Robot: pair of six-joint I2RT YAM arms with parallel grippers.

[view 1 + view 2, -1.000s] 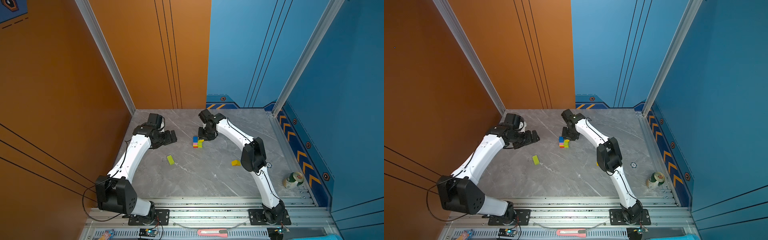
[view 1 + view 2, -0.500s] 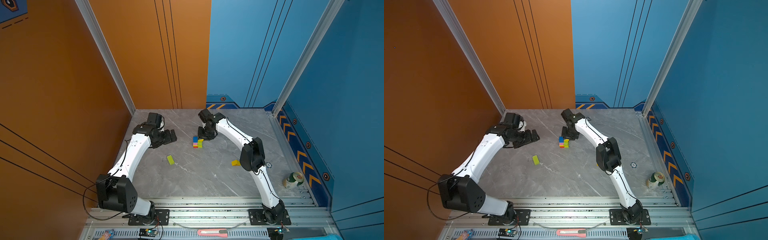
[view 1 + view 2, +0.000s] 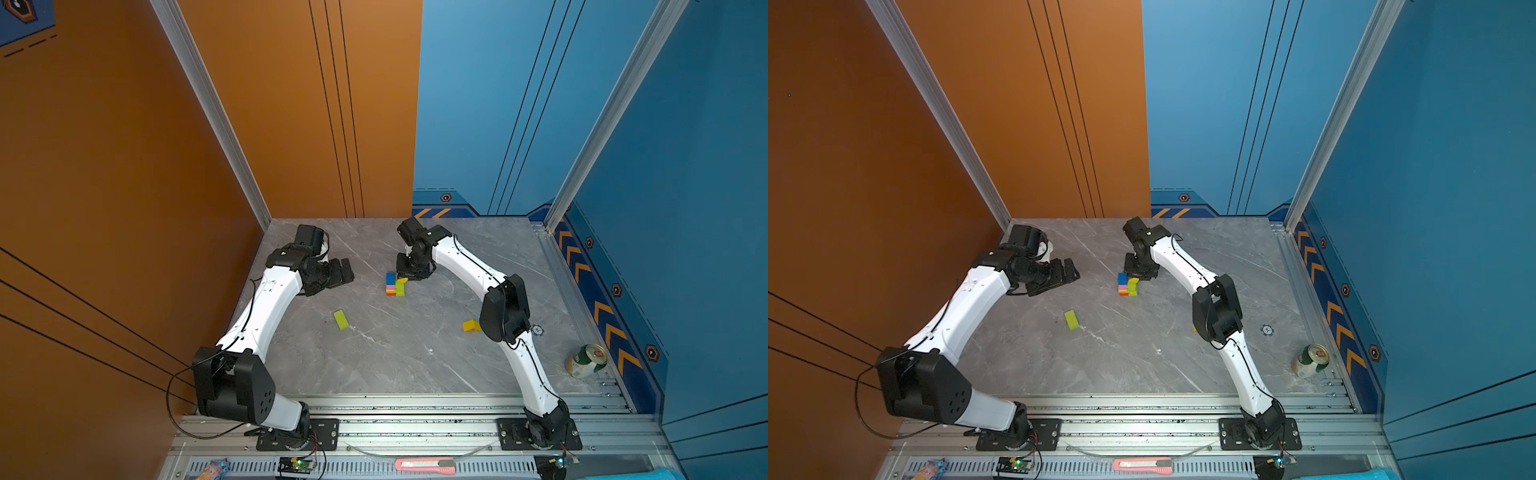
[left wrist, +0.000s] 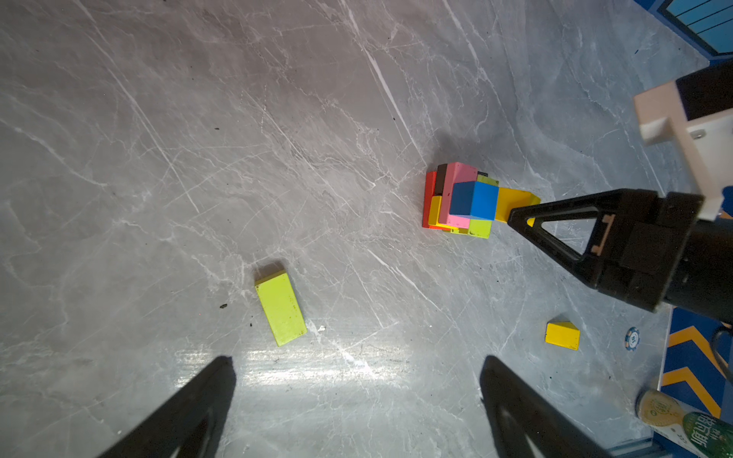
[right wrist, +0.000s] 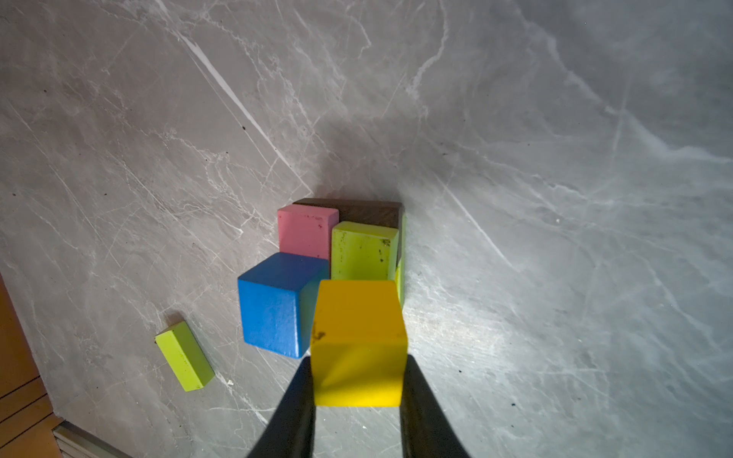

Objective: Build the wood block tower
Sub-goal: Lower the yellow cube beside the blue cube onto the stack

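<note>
In both top views the tower stands toward the back of the table, red at the base, pink above, a blue cube on top. The right gripper is just beside it, clamped on a yellow cube. The left gripper hangs well apart on the left, jaws spread and empty. A lime bar lies alone nearer the front, and a prism shows partly behind the right arm.

The left wrist view shows the bar lying flat, with the tower beyond it and the yellow cube at the tower's side.

In the right wrist view both fingers pinch the yellow cube beside the blue one, over a lime block; whether it touches that block is unclear. A pink block and a brown block lie behind
</note>
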